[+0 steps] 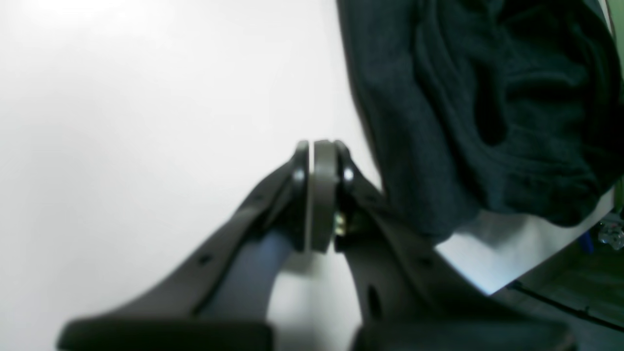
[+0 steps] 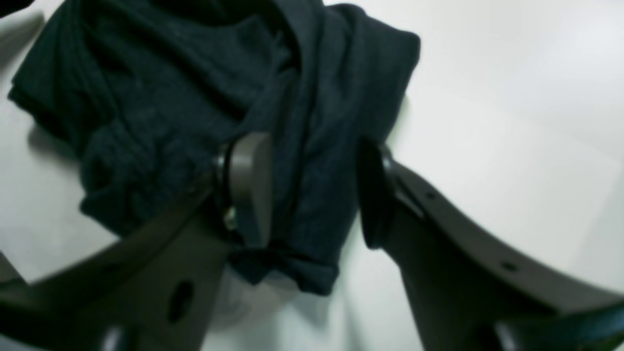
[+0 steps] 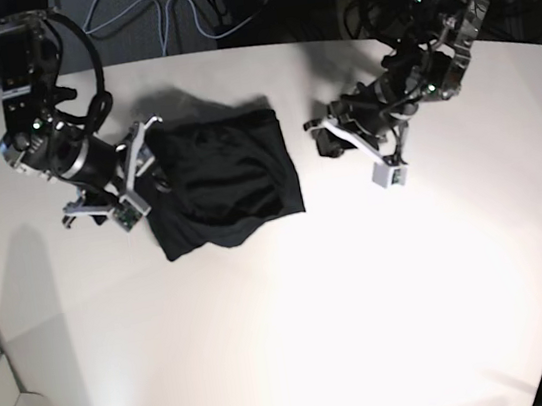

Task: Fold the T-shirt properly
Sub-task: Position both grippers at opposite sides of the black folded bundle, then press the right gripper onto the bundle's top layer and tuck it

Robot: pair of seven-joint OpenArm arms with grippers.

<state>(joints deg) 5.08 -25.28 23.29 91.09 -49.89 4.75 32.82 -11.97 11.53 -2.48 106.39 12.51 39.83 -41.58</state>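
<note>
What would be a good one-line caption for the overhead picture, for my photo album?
Two robot arms beside a bunched black shirt on a white table.

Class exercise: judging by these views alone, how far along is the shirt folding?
Mostly done: the T-shirt lies as a compact, lumpy bundle on the table. In hand: right gripper is open astride its edge; left gripper is shut, apart. Left: neatening loose edges.

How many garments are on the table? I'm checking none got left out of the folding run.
1: the T-shirt, a bunched black bundle on the table, beside the right gripper. Anything tucked under it would be hidden.
</note>
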